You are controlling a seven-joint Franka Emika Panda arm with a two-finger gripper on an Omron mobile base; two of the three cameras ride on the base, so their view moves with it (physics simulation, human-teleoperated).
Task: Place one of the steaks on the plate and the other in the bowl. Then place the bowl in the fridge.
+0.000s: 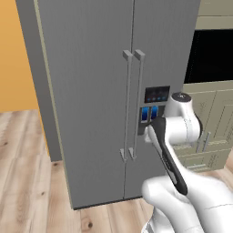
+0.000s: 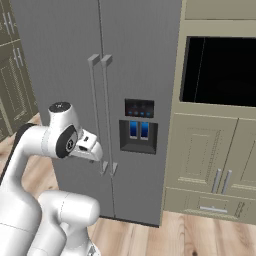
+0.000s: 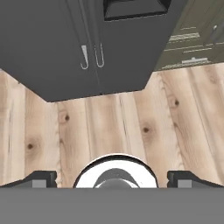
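The big grey fridge (image 1: 113,91) stands right in front of the robot with both doors closed, and its two long handles (image 1: 132,104) sit side by side down the middle. The claw (image 3: 112,179) points down at the wooden floor (image 3: 131,127) near the bottom of the fridge, with its two dark tips far apart and nothing between them. Pale cabinets (image 2: 220,160) and a dark oven (image 2: 222,70) stand just beside the fridge.

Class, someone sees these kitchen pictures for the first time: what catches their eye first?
The tall grey fridge fills the middle, both doors shut, its two long handles side by side. The white robot arm is folded in front of it. To the right sits a dark oven opening in beige cabinets.
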